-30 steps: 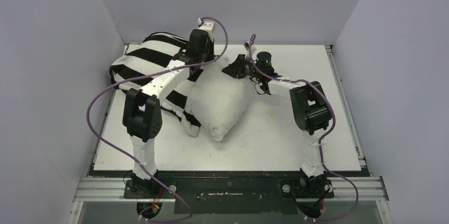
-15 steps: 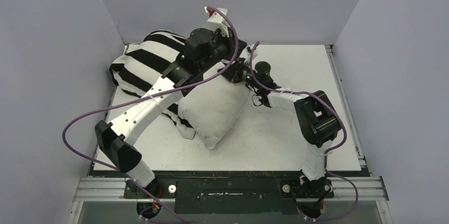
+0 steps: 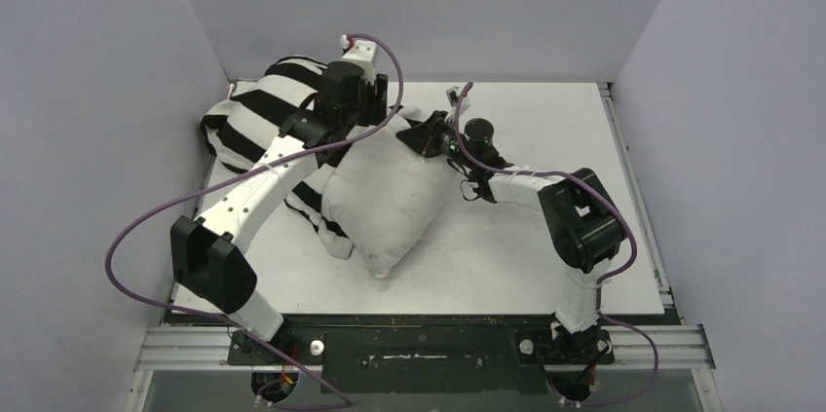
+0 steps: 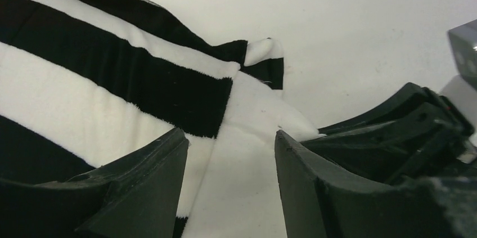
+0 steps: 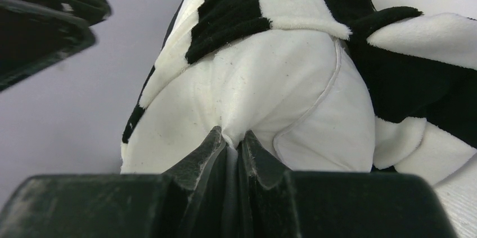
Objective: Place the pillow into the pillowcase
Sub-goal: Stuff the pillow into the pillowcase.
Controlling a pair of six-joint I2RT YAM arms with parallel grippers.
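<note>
Two tools: left tool [image 4: 230,156] apart over the pillowcase [image 4: 112,80], right tool [image 5: 232,138] clamped on the pillow [image 5: 270,91].

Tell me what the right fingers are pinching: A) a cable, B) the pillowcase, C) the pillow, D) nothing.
C: the right wrist view shows the right fingers shut on a fold of the plain white pillow, with the striped pillowcase behind it.

Overhead, two wrist close-ups; pillow [image 3: 390,207] shared

Robot lab test cell, plain lilac-grey partition walls [image 3: 97,91], white table [image 3: 506,266], aluminium mounting rail [image 3: 185,349]
</note>
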